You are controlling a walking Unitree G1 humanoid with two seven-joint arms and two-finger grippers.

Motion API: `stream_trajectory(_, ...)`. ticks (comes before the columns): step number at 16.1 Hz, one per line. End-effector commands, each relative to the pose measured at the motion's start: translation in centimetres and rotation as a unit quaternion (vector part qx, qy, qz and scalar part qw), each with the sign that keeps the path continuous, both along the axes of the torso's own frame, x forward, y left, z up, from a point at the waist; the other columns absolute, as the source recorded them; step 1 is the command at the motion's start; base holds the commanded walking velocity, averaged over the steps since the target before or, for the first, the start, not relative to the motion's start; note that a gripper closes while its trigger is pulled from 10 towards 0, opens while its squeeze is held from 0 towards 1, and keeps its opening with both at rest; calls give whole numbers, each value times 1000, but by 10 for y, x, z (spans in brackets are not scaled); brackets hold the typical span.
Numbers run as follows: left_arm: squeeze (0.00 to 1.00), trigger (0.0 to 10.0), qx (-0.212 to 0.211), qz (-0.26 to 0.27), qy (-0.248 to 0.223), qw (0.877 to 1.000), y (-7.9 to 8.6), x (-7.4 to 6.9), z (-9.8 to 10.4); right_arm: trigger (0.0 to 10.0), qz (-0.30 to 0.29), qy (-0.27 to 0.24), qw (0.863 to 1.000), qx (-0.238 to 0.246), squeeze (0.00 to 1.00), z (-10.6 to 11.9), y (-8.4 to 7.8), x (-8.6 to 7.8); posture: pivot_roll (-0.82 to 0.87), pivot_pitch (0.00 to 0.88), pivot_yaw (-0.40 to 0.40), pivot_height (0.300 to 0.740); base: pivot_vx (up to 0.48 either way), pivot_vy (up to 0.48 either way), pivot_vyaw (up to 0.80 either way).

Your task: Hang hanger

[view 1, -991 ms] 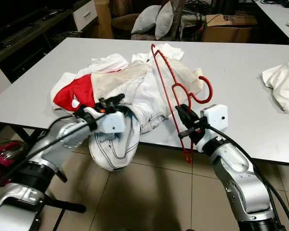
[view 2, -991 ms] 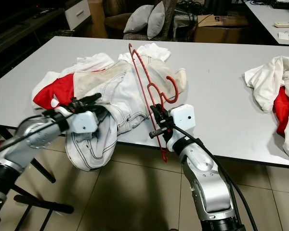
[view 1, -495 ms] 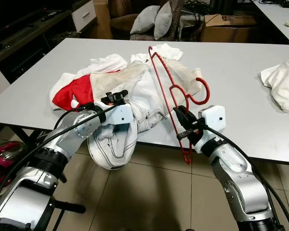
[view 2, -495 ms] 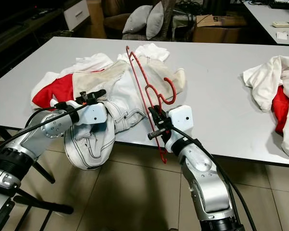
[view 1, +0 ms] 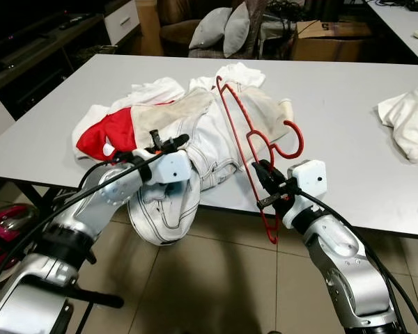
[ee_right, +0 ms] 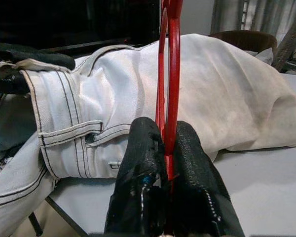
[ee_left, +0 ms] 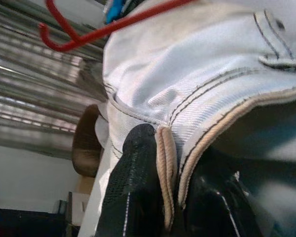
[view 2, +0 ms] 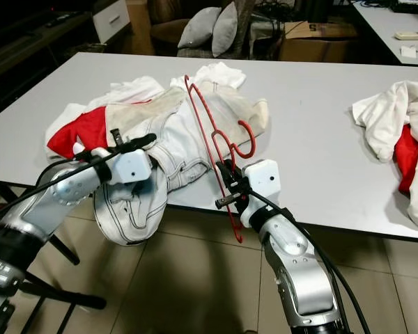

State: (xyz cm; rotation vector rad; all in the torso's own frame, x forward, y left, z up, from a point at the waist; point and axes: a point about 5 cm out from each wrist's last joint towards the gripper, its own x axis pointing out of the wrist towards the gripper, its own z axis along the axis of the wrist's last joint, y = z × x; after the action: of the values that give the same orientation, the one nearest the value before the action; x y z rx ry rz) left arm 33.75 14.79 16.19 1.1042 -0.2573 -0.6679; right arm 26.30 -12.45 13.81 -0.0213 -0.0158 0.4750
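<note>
Two grey cushions point(view 1: 223, 31) are leaning on a dark chair point(view 1: 177, 28) behind the table point(view 1: 348, 97). A cardboard box point(view 1: 327, 38) is sitting beside them.

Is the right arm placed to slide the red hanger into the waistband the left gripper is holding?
No. The right gripper is shut on the red hanger, right beside the white jeans, whose waistband the left gripper pinches; the waistband's opening faces away from the hanger.
</note>
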Motion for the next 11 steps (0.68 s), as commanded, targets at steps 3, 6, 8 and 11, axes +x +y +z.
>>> stream_trajectory(3, 0, 0, -51, 19, -13, 998, 7, -4, 11, 10000, 18, -11, 1000, 0, 0, 6, 4, 2, 26, 0, 28, 740, 0, 0, 0)
stream_trajectory(6, 0, 0, -125, 47, -7, 991, 9, 0, 23, 10000, 16, -7, 1000, 8, 0, 6, 2, 5, 44, 0, -1, 740, 0, 0, 0)
stream_trajectory(8, 0, 0, -191, 71, 9, 979, 12, 8, 34, 10000, -6, -7, 999, 34, 0, 8, -3, 7, 44, 0, -2, 740, 0, 0, 0)
stream_trajectory(11, 0, 0, -342, 98, 47, 933, 12, 16, 51, 10000, -41, -29, 998, 44, 0, 13, -12, 7, 17, 0, 25, 740, 0, 0, 0)
